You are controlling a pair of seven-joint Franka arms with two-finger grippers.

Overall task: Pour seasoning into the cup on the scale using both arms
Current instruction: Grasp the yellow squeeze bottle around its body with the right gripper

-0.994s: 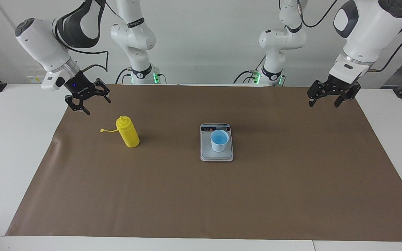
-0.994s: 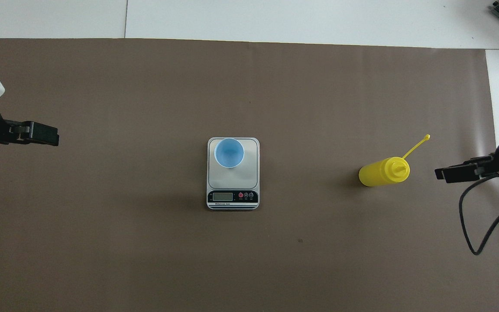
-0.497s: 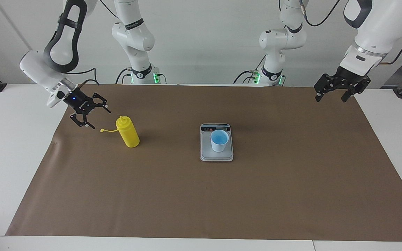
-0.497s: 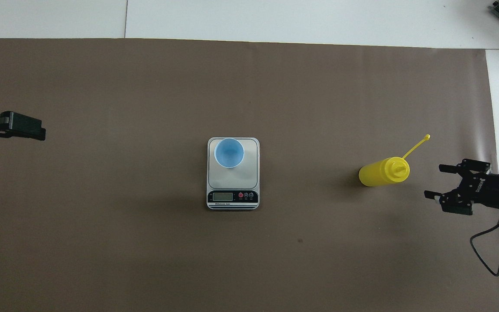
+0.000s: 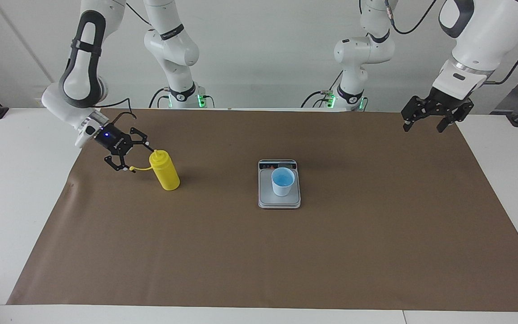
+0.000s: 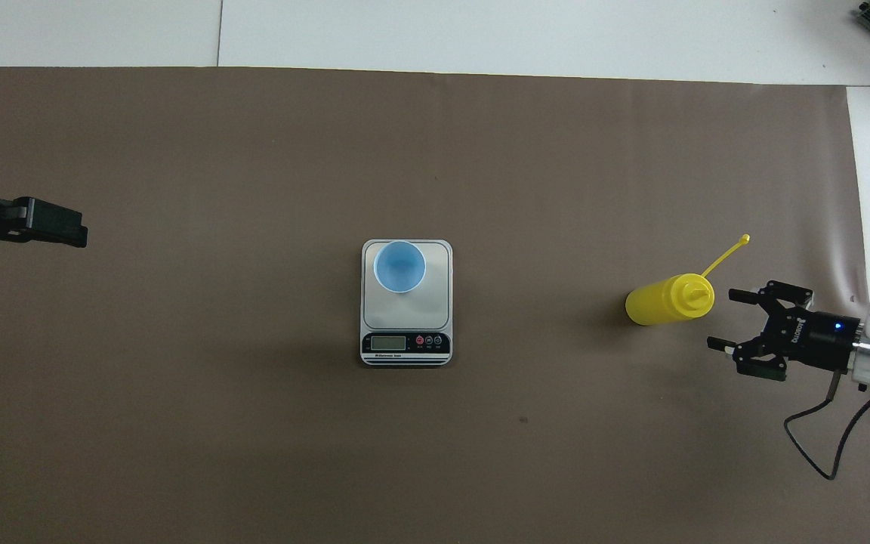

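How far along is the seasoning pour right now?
Done: the cup already stands on the scale. In hand: the right gripper, jaws open, is beside the upright seasoning bottle, nothing held. The left gripper waits open over the mat's edge at the left arm's end. Left: grasp, carry, pour.

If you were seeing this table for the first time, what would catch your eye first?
The yellow squeeze bottle stands upright on the brown mat toward the right arm's end of the table, with the right pincer open just beside its nozzle, not yet touching. At the mat's middle a light-blue cup sits on the silver kitchen scale. The left pincer hangs open over its own end.
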